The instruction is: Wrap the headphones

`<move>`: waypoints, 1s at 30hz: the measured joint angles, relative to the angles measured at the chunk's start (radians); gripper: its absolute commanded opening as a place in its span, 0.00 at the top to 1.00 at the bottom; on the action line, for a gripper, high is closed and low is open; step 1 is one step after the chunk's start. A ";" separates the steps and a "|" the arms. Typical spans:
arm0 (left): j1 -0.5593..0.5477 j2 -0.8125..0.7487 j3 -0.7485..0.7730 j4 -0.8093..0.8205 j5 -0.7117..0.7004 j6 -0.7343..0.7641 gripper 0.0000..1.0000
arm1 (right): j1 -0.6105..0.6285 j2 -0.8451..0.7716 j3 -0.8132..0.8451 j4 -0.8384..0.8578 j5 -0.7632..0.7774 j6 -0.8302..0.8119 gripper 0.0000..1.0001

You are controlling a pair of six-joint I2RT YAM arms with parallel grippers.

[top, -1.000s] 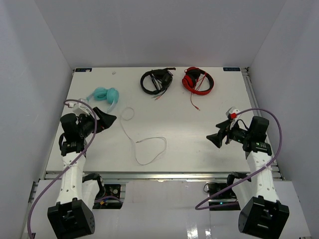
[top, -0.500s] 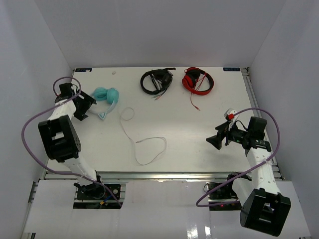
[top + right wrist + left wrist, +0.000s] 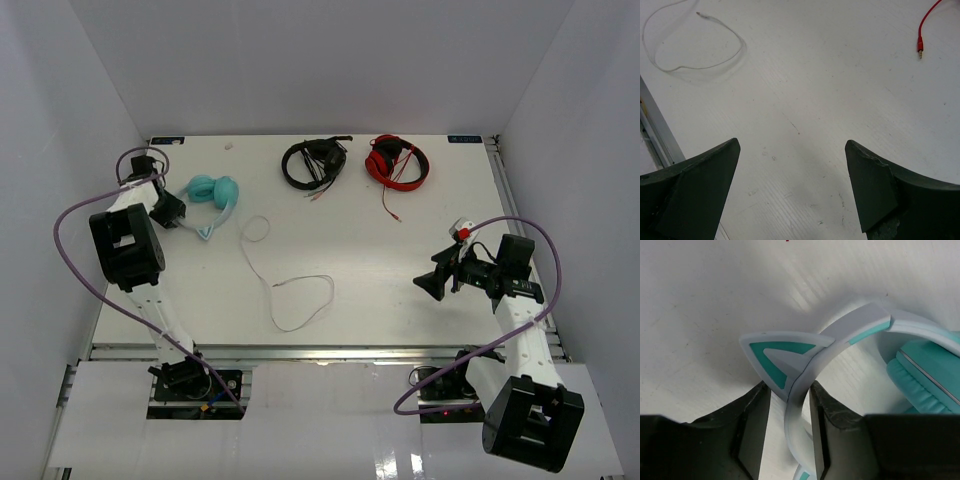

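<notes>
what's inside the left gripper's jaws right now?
The headphones' pale headband, just below a cat-ear point, sits inside the left gripper. A sliver of table shows beside the band, so it isn't clamped. The band's lower run goes out of view.

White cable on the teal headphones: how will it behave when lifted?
Likely floppy: the white cable lies in loose loops on the table. Thin, so probably light; it should trail behind the headphones, and may tangle.
</notes>
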 measured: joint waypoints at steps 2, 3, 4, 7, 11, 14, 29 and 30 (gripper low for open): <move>-0.022 0.006 0.009 -0.004 -0.037 0.020 0.62 | 0.000 0.003 0.000 0.000 0.000 0.000 0.08; -0.038 0.008 0.012 -0.008 -0.060 0.033 0.66 | 0.000 0.004 0.000 0.000 0.001 0.000 0.08; -0.055 0.010 0.014 -0.011 -0.083 0.046 0.70 | 0.000 0.006 0.000 0.000 0.002 0.000 0.08; -0.096 0.006 0.002 -0.009 -0.128 0.073 0.84 | 0.000 0.007 0.000 0.000 0.006 0.000 0.08; -0.110 -0.021 -0.041 0.018 -0.133 0.077 1.00 | 0.000 0.006 0.000 0.000 0.011 0.000 0.08; -0.110 -0.060 -0.089 0.046 -0.106 0.087 1.00 | 0.000 0.004 0.000 -0.002 0.011 -0.007 0.08; -0.466 -0.780 -0.377 0.057 0.203 0.310 1.00 | 0.421 -0.002 0.312 -0.083 0.153 -0.127 0.09; -0.472 -0.805 -0.377 0.053 0.218 0.301 1.00 | 0.433 0.017 0.337 -0.059 0.149 -0.086 0.10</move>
